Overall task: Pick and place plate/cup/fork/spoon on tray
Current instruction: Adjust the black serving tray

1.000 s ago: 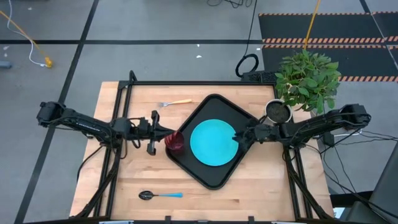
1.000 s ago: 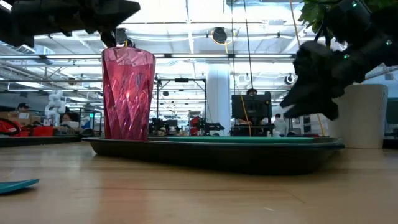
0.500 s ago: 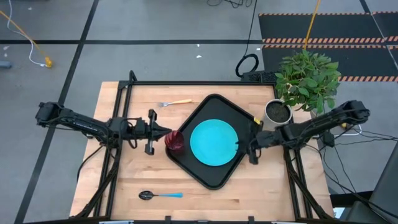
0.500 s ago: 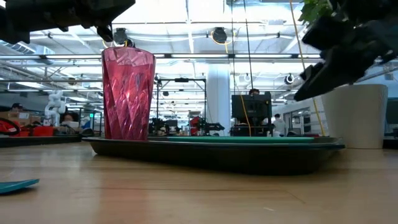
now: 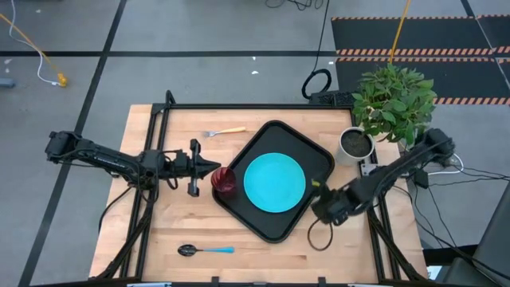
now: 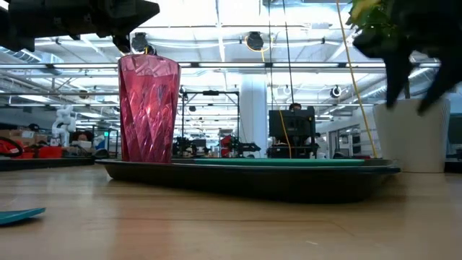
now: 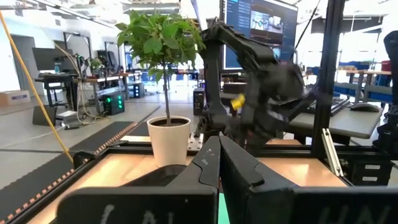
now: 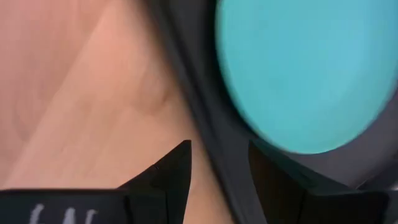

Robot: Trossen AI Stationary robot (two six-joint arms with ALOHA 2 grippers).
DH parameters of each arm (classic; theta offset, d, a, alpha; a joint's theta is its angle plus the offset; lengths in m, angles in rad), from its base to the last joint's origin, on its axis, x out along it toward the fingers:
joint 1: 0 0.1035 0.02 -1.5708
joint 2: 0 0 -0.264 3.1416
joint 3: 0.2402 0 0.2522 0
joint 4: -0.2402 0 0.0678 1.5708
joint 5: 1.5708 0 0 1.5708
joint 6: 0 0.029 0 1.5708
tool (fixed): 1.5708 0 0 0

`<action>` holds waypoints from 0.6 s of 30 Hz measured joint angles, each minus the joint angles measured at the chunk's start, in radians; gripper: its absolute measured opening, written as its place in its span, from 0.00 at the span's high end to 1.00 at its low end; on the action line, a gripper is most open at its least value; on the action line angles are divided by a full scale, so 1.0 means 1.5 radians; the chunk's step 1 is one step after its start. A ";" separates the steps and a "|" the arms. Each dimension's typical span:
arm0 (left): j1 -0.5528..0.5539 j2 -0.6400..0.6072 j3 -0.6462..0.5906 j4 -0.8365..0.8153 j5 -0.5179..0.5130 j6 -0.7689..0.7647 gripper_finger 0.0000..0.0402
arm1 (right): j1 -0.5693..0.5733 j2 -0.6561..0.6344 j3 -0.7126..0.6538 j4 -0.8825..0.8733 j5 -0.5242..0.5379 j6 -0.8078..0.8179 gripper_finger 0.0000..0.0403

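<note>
The turquoise plate [image 5: 274, 182] lies flat in the black tray [image 5: 275, 135], and the dark red cup [image 5: 225, 182] stands upright at the tray's left corner. The fork [image 5: 225, 131] lies on the table beyond the tray, and the spoon [image 5: 205, 249] lies near the front edge. My left gripper [image 5: 212, 171] is shut and hovers just left of and above the cup's rim [image 6: 148, 61]. My right gripper [image 5: 321, 199] is open and points down over the tray's near-right rim [image 8: 205, 130], beside the plate [image 8: 311, 68].
A white pot with a green plant [image 5: 356, 143] stands at the table's far right, close to my right arm. A dark cable loop [image 5: 319, 235] hangs below my right gripper. Bare wood lies left of the tray and along the front edge.
My right gripper has drawn back from the plate's right edge toward the table's near edge, risen, and tipped to point down. The plate has stayed flat in the tray and the cup has stayed upright.
</note>
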 joint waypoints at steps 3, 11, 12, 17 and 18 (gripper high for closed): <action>0.000 0.000 0.000 -0.002 0.000 0.000 0.99 | 0.018 0.067 0.001 -0.020 0.004 0.023 0.63; 0.000 0.000 0.000 -0.002 0.000 0.002 0.99 | 0.002 0.100 0.002 -0.082 0.030 0.171 0.63; 0.000 0.000 0.000 -0.002 0.000 0.005 0.99 | 0.002 0.094 0.002 -0.084 0.024 0.166 0.63; 0.000 0.000 0.000 -0.002 0.000 0.012 0.99 | 0.002 0.079 -0.006 -0.059 0.017 0.102 0.63; 0.000 0.000 0.000 -0.002 0.000 0.017 0.99 | 0.001 0.078 -0.013 -0.047 0.018 0.094 0.63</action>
